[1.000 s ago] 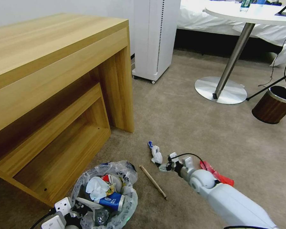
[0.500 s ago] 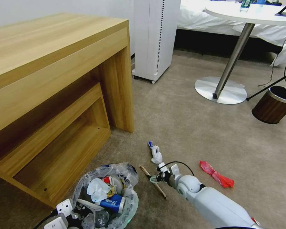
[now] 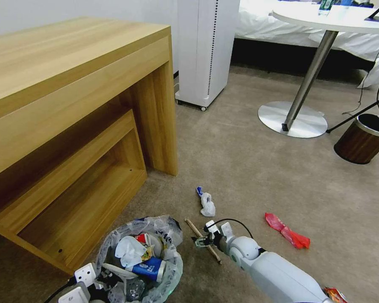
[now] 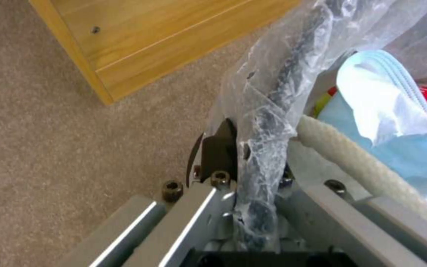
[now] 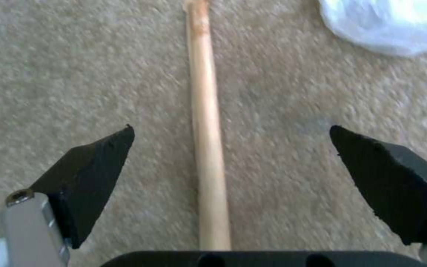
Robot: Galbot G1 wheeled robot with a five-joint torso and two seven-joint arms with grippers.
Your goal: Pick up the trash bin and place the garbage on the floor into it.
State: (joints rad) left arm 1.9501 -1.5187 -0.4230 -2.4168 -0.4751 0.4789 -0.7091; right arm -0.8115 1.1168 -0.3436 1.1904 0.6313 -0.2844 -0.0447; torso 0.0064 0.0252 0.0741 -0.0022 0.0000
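The trash bin point(image 3: 156, 275) with its translucent bag liner stands low on the left of the head view, holding a blue-white carton point(image 3: 149, 267), a pale-blue face mask and a red cup. My left gripper point(image 3: 86, 280) is shut on its rim and liner point(image 4: 260, 148). The right gripper point(image 3: 200, 242) hovers open just above the wooden stick point(image 3: 192, 226) on the carpet. In the right wrist view the stick point(image 5: 206, 148) runs between the spread fingers point(image 5: 95, 174) of that gripper point(image 5: 231, 128), untouched. A crumpled white plastic bag point(image 3: 207, 206) and a red wrapper point(image 3: 287, 235) lie farther out.
A wooden desk point(image 3: 71, 105) with a low shelf stands at left, close to the bin. Farther off are a white appliance point(image 3: 206, 50), a round table's steel base point(image 3: 292, 120) and a brown wood-grain bin point(image 3: 362, 141). A small red and yellow scrap point(image 3: 334, 294) lies by my right arm.
My right arm has drawn back and leftward, from beside the white plastic bag to over the wooden stick, with its fingers open. The bin and left gripper barely shifted.
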